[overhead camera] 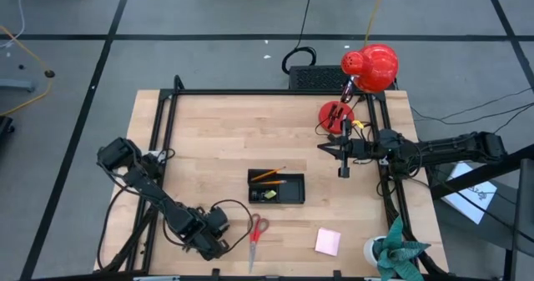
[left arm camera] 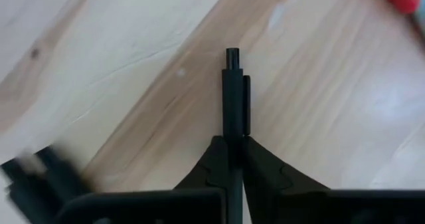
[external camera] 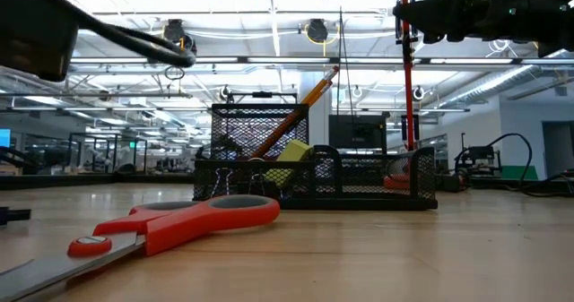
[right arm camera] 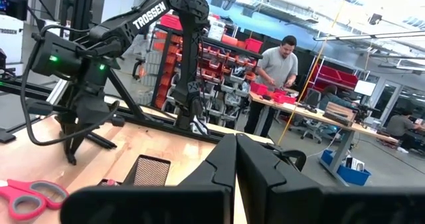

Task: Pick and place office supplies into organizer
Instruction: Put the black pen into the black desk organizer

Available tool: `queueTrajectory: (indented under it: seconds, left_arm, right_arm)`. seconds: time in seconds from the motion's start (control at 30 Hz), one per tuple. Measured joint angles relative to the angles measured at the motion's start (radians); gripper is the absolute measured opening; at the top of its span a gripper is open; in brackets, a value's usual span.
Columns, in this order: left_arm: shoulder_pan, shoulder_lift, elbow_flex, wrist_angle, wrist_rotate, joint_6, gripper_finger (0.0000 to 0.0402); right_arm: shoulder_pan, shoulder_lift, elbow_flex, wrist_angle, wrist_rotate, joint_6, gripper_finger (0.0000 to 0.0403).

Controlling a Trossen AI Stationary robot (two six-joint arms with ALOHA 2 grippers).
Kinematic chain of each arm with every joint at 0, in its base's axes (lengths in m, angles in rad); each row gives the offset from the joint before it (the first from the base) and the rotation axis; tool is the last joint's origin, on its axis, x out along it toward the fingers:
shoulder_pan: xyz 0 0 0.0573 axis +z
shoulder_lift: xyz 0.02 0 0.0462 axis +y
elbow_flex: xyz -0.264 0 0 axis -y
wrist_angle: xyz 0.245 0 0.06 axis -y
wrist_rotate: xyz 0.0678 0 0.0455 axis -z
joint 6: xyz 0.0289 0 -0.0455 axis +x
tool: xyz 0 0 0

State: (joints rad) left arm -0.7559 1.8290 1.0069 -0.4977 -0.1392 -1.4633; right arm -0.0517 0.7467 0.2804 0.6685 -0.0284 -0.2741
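Now a black pen pinched in the left gripper, long axis straight ahead, clicker end outward; right gripper closed, empty.

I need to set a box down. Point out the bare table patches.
Bare: the wide strip between organizer and the far frame rail, and the patch between organizer and right gripper. Crowded: the near edge, with left gripper, scissors, sticky-note pad.

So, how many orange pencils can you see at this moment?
2. Both orange pencils lie slanted in the left compartment of the organizer, one just in front of the other. More may be hidden inside the tray.
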Motion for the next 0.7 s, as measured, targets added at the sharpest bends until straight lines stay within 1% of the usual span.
queueTrajectory:
  seconds: [0.13,0.27,0.4,0.53,0.6,0.7]
  left_arm:
    - [-0.001,0.000,-0.003,0.055,-0.057,0.046,0.0038]
    - [-0.021,-0.009,-0.005,0.106,-0.163,0.156,0.0029]
    - [-0.029,-0.040,-0.006,0.104,-0.316,0.222,0.0010]
    - [-0.041,-0.082,-0.006,0.111,-0.488,0.317,0.0015]
    - [-0.041,-0.110,-0.006,0.124,-0.597,0.393,0.0023]
    - [-0.034,-0.146,-0.005,0.185,-0.781,0.559,0.0028]
  right_arm:
    - [0.000,0.000,0.000,0.000,-0.001,0.000,0.0004]
    - [0.001,0.000,0.000,0.000,-0.002,0.000,0.0004]
    - [0.001,0.000,0.000,0.000,-0.002,0.007,0.0004]
    - [0.001,0.000,0.000,0.010,-0.002,0.026,0.0004]
    - [0.001,0.000,0.000,0.009,-0.003,0.026,0.0004]
    - [0.001,0.000,0.000,0.009,-0.003,0.026,0.0004]
